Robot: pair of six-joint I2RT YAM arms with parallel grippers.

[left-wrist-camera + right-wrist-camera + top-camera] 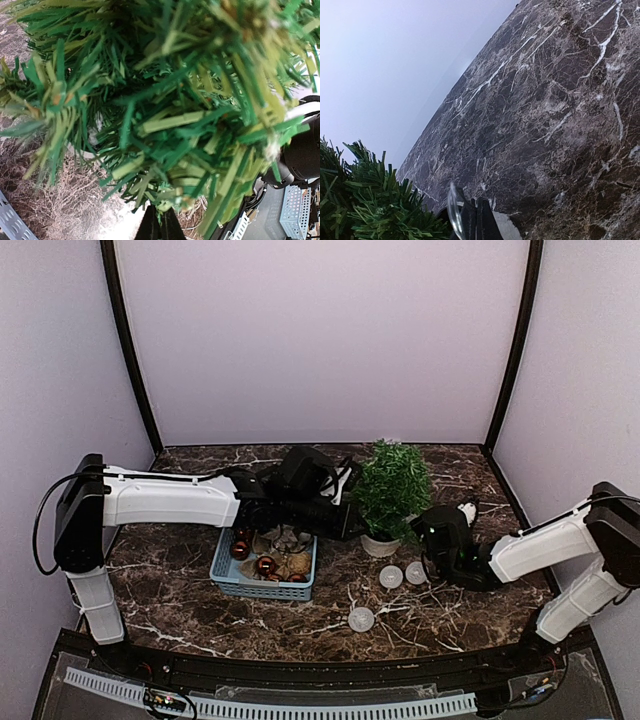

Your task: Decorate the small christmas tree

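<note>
The small christmas tree (392, 485) stands in its white pot (380, 544) at the middle back of the marble table. Its needles (175, 100) fill the left wrist view. My left gripper (350, 522) (160, 227) is pushed into the tree's left side, shut, with a thin green strand pinched between its tips. I cannot tell whether the strand is a needle or a string. My right gripper (436, 524) (481, 220) is low at the tree's right side, shut. A clear curved rim (452, 210) lies against its left finger. The tree's branches (365, 210) show at the lower left of that view.
A blue basket (228, 583) holding several ornaments, red and brown ones among them, sits left of the pot under the left arm. Three clear, flat round pieces lie on the table in front of the tree (390, 577) (415, 572) (360, 619). Walls close in the back and both sides.
</note>
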